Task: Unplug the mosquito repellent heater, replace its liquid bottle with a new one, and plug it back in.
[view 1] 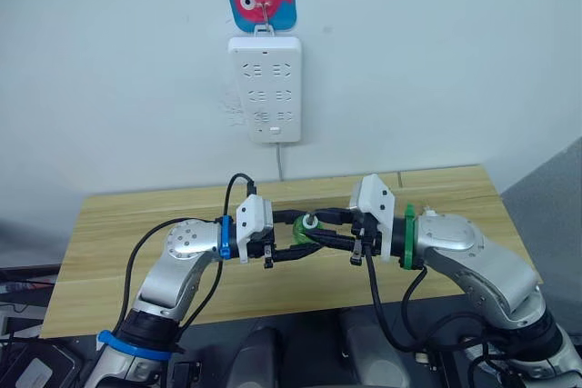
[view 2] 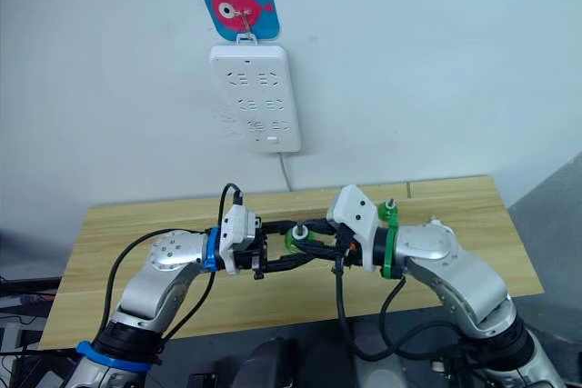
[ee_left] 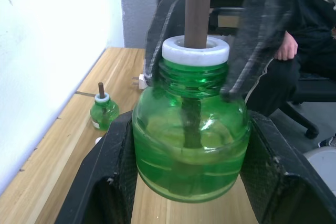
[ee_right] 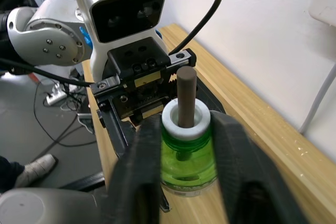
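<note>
The green bottle (ee_left: pixel 191 140) is held above the table's (view 1: pixel 136 215) middle, clamped low by the left gripper (view 1: pixel 289 250) and at the neck by the right gripper (ee_right: pixel 181 145). One grip should be released only once the other is judged firm. A heater can just be made out.

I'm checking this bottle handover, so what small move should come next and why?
Probably the left gripper should ease open. Both sets of jaws grip the same green bottle: the left around its body, the right gripper around its neck below the white collar. It hangs above the table, so one gripper must let go before the bottle can travel.
</note>
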